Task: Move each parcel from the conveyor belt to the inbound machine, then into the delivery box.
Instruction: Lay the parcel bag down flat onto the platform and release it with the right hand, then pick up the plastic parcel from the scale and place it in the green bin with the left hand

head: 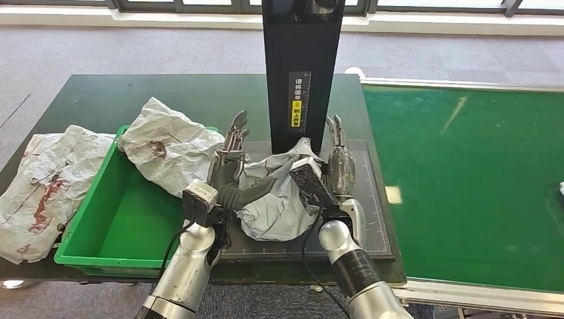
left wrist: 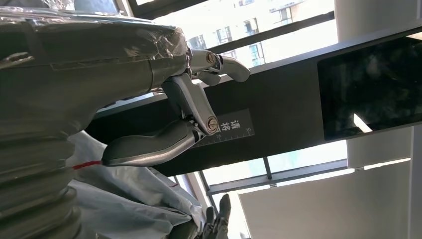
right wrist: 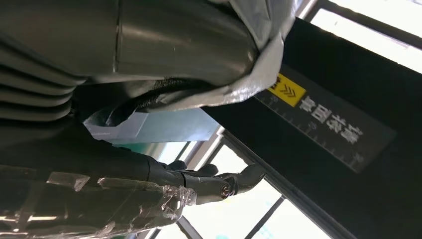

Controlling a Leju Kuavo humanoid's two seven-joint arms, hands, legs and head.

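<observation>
A crumpled grey parcel point(head: 279, 199) lies on the black platform of the inbound machine point(head: 374, 199), at the foot of its black column point(head: 302, 60). My left hand point(head: 229, 159) presses against the parcel's left side, one finger bent, the others straight and the thumb lying across the wrapping. My right hand point(head: 338, 163) presses against its right side, fingers straight. In the left wrist view the bent finger shows above the grey parcel point(left wrist: 124, 204). In the right wrist view the parcel point(right wrist: 249, 82) drapes over my right hand point(right wrist: 149, 45).
The green delivery box point(head: 126, 216) stands left of the machine with a white crumpled parcel point(head: 169, 146) resting on its far rim. Another white parcel point(head: 46, 186) lies on the table left of the box. The green conveyor belt point(head: 465, 173) runs on the right.
</observation>
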